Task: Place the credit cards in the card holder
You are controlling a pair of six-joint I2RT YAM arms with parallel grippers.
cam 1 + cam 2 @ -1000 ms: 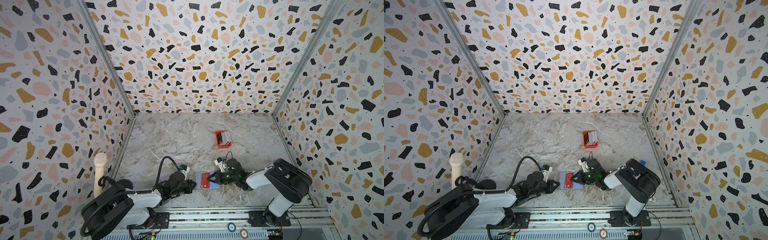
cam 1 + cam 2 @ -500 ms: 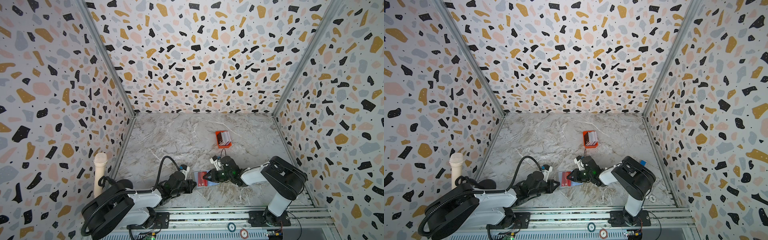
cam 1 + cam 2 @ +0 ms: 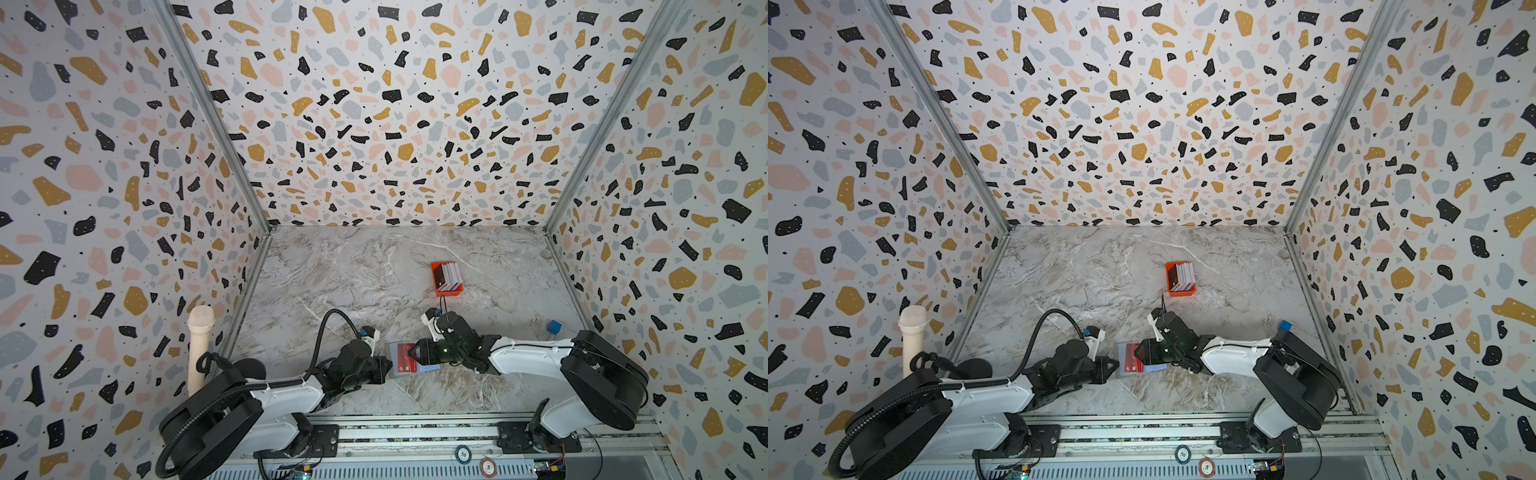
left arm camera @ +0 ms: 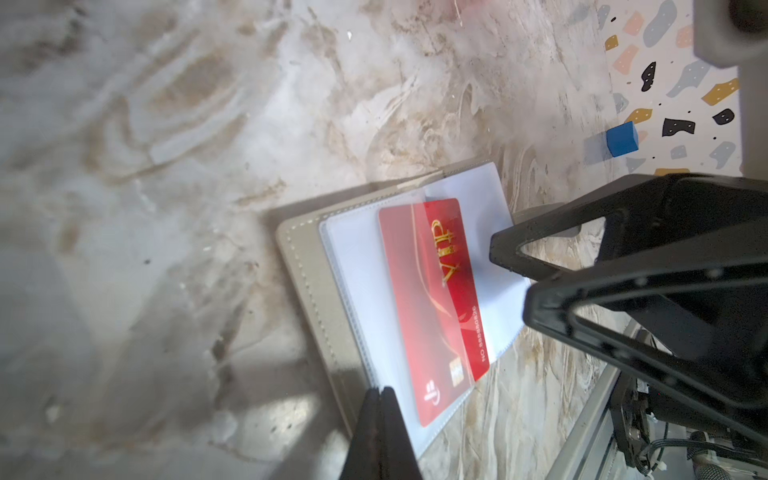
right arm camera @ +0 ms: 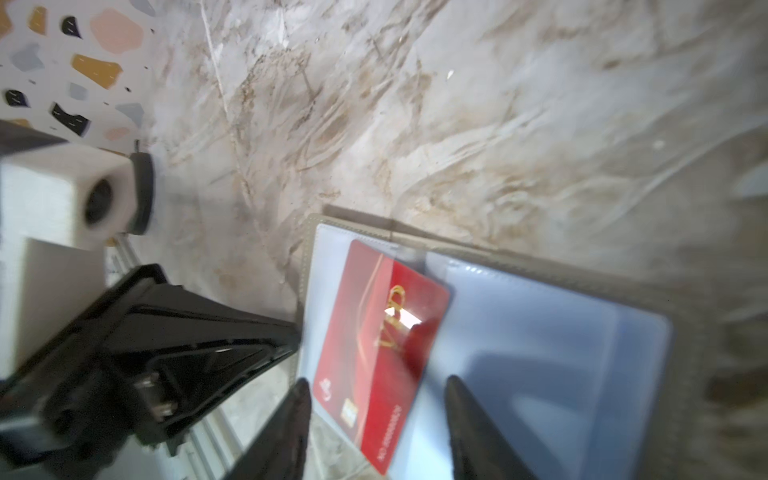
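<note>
Red card (image 4: 432,307) sits half inside the open card holder (image 4: 309,266); right tool (image 5: 376,380) spread open over it, left tool (image 4: 380,392) closed tight at the holder's edge.

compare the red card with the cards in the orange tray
The red card lies flat, partly tucked into a clear pocket of the open card holder; the tray cards stand on edge in the orange tray. The red card is single, with gold lettering; the tray cards are one dark, the rest pale. Both are thin rectangles.
</note>
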